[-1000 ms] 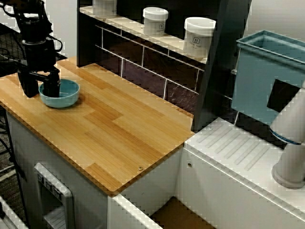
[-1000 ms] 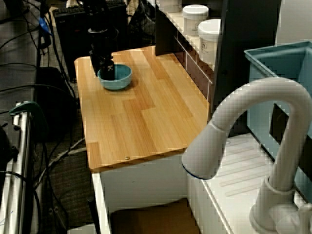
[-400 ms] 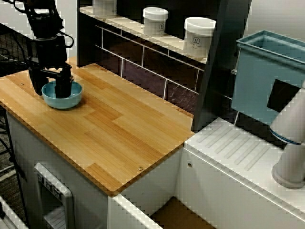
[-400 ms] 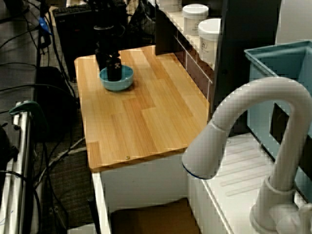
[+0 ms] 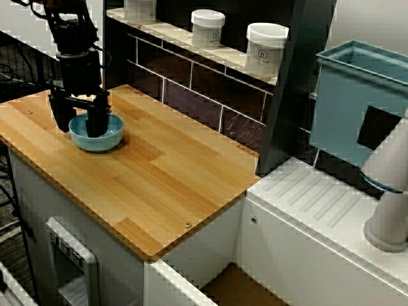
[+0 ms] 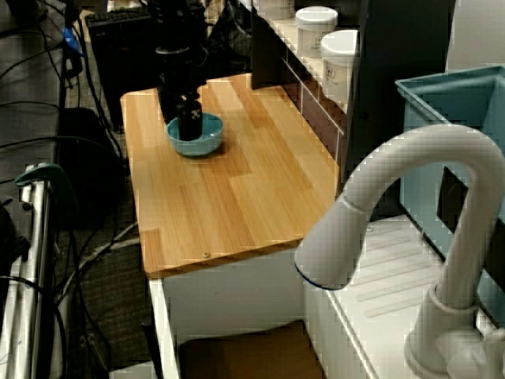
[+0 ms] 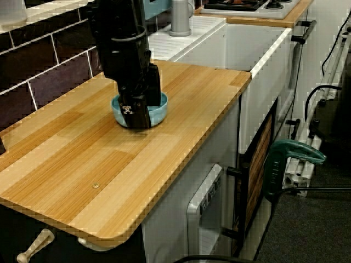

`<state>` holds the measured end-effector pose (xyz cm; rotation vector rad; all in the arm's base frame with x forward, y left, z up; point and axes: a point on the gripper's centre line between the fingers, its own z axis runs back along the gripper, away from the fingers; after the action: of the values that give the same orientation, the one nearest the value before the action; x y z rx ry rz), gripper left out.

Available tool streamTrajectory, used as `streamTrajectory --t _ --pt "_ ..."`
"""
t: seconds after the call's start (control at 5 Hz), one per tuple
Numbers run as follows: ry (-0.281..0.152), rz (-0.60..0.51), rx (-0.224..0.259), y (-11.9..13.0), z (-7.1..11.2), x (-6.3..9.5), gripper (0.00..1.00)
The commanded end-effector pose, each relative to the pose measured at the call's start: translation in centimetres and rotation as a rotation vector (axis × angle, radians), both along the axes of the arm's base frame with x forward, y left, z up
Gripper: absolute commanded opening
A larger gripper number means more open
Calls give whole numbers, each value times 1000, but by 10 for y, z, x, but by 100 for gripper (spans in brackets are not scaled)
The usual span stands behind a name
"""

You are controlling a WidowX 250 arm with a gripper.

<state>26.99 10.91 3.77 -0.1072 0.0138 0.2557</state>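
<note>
On the far left part of a wooden counter (image 5: 172, 172), a black gripper (image 5: 80, 121) points straight down over a small blue bowl (image 5: 109, 138). Its jaws stand partly apart and straddle the bowl's left rim, with one finger outside the wall and the other down inside the hollow. The pictures do not show whether the pads press on that thin wall, so I cannot tell if the bowl is clamped or only bracketed.

Only part of the bowl lies to the right of the jaws. It sits upright on the wood and looks empty, and being round it has no long axis to line up with. In the low view from the counter's end, the outer finger (image 7: 136, 112) hides part of the near wall of the bowl.

The arm rises from the gripper toward the upper left and out of the high front view. Behind the counter is a dark tiled wall with a shelf, on which three white jars (image 5: 208, 27) (image 5: 266, 48) stand well apart from the bowl. Further right are a white drainboard (image 5: 319, 204), a pale blue bin (image 5: 357, 102) and a white tap (image 6: 410, 205).
</note>
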Motion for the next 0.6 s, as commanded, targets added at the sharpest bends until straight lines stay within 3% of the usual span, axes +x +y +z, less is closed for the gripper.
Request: streamTrajectory --t 0.0,0.4 --pt "-40 9 3 -16 17 -7 100" --pt "-29 7 0 -43 17 0 100"
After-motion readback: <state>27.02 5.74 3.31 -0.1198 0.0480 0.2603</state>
